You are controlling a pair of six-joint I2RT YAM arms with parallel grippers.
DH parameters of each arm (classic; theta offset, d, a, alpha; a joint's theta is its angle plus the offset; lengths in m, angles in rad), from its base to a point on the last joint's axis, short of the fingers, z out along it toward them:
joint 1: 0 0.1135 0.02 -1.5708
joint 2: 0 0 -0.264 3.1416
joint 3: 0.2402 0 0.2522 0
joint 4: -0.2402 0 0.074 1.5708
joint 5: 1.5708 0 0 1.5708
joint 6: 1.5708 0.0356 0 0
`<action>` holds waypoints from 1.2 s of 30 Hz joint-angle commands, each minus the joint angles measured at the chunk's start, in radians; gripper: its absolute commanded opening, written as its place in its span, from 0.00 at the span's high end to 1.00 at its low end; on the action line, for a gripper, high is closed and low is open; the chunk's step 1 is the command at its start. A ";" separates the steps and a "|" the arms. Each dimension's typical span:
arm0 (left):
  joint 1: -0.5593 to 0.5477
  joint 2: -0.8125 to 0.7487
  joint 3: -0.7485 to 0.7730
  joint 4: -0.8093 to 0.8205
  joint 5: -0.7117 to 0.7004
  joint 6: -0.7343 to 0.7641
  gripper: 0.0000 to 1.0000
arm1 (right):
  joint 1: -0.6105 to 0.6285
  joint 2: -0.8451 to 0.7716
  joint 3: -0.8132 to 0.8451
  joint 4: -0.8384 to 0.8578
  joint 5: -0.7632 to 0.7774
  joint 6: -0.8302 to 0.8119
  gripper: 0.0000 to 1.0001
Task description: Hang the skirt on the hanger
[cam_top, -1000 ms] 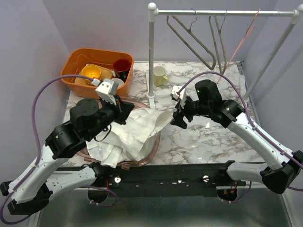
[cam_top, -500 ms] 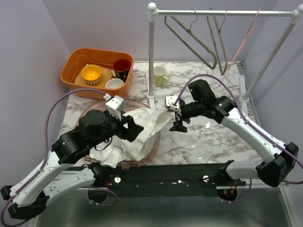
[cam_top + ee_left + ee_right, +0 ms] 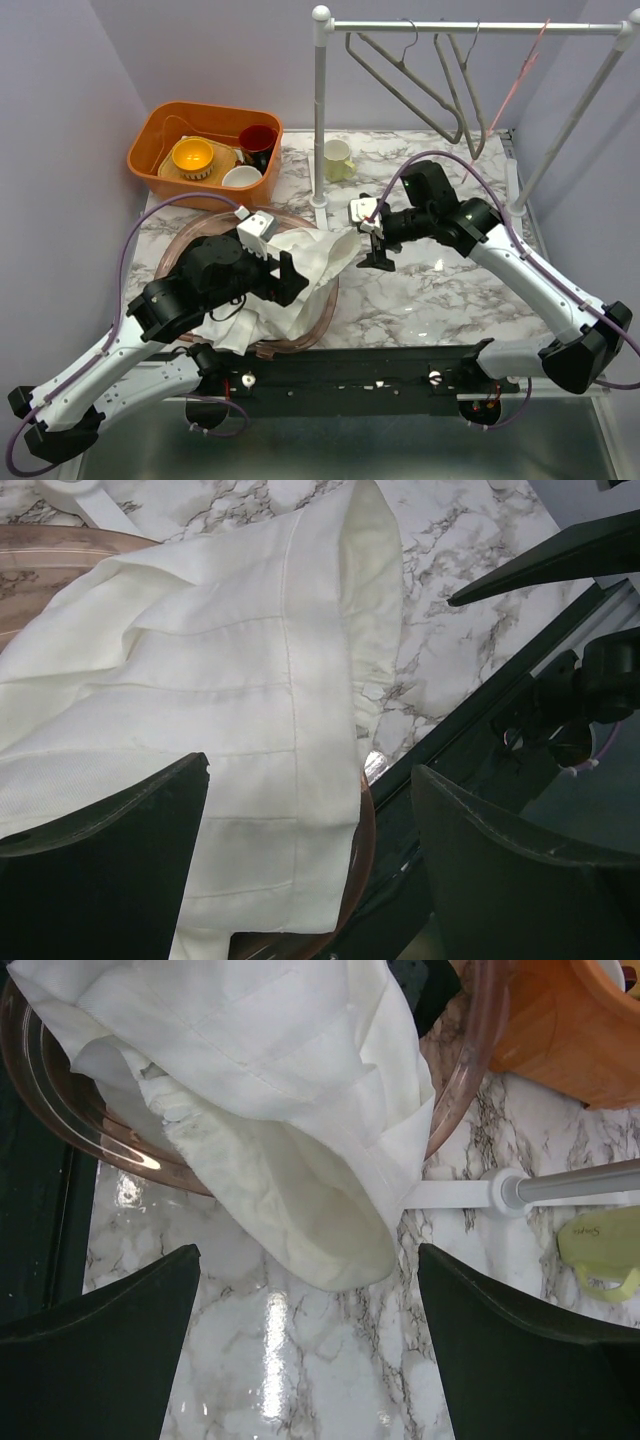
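The white skirt (image 3: 305,262) lies crumpled in a clear brownish basin (image 3: 331,300), with one folded end spilling over the rim onto the marble. My left gripper (image 3: 293,280) hovers open over the skirt's near right part; in the left wrist view the cloth (image 3: 220,680) shows between its spread fingers (image 3: 312,772), which hold nothing. Just right of the spilled end, my right gripper (image 3: 372,250) stands open; that end (image 3: 330,1230) lies ahead of its jaws (image 3: 308,1250). Grey hangers (image 3: 410,85) hang on the rail (image 3: 470,27) at the back.
An orange tub (image 3: 150,140) of bowls and cups sits at the back left. A pale green mug (image 3: 338,160) stands beside the rack's white post (image 3: 320,110). A thin pink hanger (image 3: 520,70) hangs at the rail's right end. The rack's slanted leg (image 3: 570,110) crosses the right side.
My left gripper has opened and come down over the skirt. The right gripper has shifted slightly left, toward the skirt's spilled end.
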 commanded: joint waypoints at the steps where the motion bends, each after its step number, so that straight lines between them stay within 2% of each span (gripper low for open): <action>1: 0.004 0.012 -0.016 0.014 0.053 -0.005 0.08 | -0.002 -0.013 0.002 -0.001 0.010 0.014 0.04; 9: 0.004 0.046 0.001 -0.035 0.089 0.008 0.08 | 0.001 0.078 0.017 -0.026 -0.058 0.022 0.08; 13: 0.004 0.045 0.013 -0.064 0.086 0.015 0.08 | 0.015 0.119 0.010 -0.029 -0.059 0.027 0.21; 16: 0.004 0.031 0.019 -0.066 0.082 0.015 0.08 | 0.024 0.123 0.023 -0.033 -0.042 0.045 0.56; 17: 0.004 0.029 0.024 -0.064 0.082 0.018 0.08 | 0.027 0.118 0.031 -0.033 -0.036 0.053 0.80; 19: 0.004 0.026 0.045 -0.064 0.082 0.026 0.08 | 0.027 0.091 0.057 -0.049 -0.009 0.085 0.98; 23: 0.004 0.035 0.126 -0.078 0.088 0.075 0.08 | 0.027 0.009 0.210 -0.142 0.060 0.140 0.99; 29: 0.004 0.090 0.306 -0.045 0.163 0.164 0.07 | 0.002 -0.195 0.333 -0.207 0.212 0.198 0.99; 36: 0.004 0.181 0.413 0.052 0.261 0.210 0.03 | -0.170 -0.380 0.404 -0.262 0.325 0.222 0.99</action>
